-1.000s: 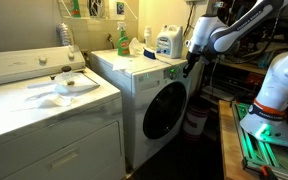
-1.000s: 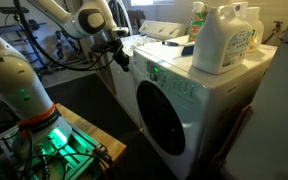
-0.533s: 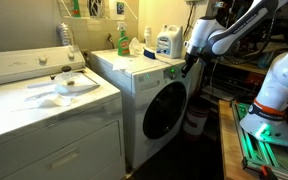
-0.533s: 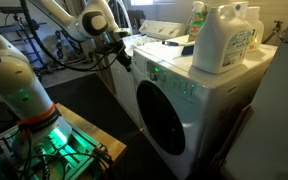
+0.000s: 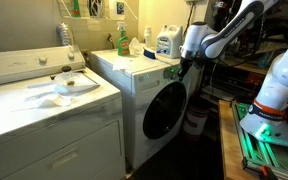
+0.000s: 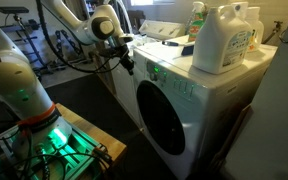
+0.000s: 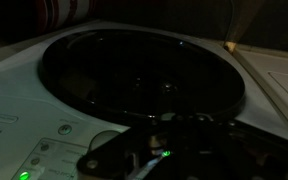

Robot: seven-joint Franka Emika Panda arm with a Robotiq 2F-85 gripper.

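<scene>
My gripper (image 5: 184,68) hangs at the upper front corner of a white front-load washer (image 5: 134,75), close to its control panel; it also shows in an exterior view (image 6: 131,65). The washer's round dark door (image 5: 164,108) is closed, as both exterior views show (image 6: 169,128). In the wrist view the door (image 7: 144,72) fills the frame, with the panel's green lights at the lower left. The gripper (image 7: 174,152) is only a dark shape at the bottom there, and its fingers are too dark to read. It holds nothing that I can see.
A white detergent jug (image 5: 167,42) (image 6: 222,40) and a green bottle (image 5: 122,40) stand on the washer. A second white machine (image 5: 44,110) alongside carries a small jar with a cloth (image 5: 69,84). The robot base (image 6: 34,125) glows green on a wooden tabletop.
The arm has shifted slightly, bringing the gripper a little closer to the washer's front upper corner. Nothing else moved.
</scene>
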